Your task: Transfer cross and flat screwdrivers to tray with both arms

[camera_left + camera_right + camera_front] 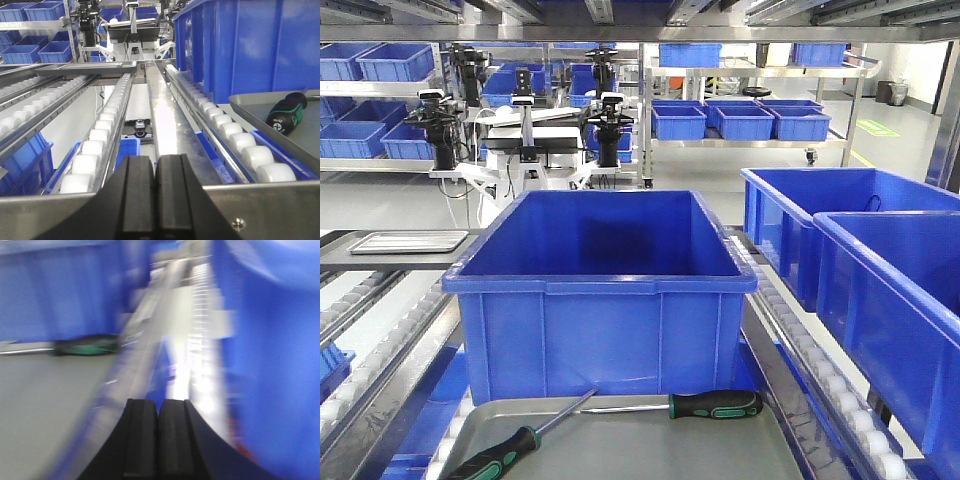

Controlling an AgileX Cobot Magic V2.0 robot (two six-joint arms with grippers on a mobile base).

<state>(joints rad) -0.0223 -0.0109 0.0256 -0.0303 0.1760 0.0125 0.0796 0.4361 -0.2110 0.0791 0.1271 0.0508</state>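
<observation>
Front cam looks forward over the tray (620, 440) at the blue crate (600, 290); wrist cams sit low flanking it, facing forward along the rollers (100, 135), right blurred.

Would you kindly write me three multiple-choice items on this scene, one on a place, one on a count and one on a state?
1. Where do the screwdrivers lie?
A. In the blue crate
B. On the grey tray
C. On the rollers

2. How many screwdrivers show in the front view?
A. One
B. Two
C. Three

3. How do the left gripper's fingers stand?
A. Closed, empty
B. Wide open
C. Closed on a screwdriver

Key: 1 B, both screwdrivers rest on the tray in front of the blue crate. 2 B, two green-and-black handles show there. 3 A, the left gripper's fingers meet with nothing between them.
</observation>
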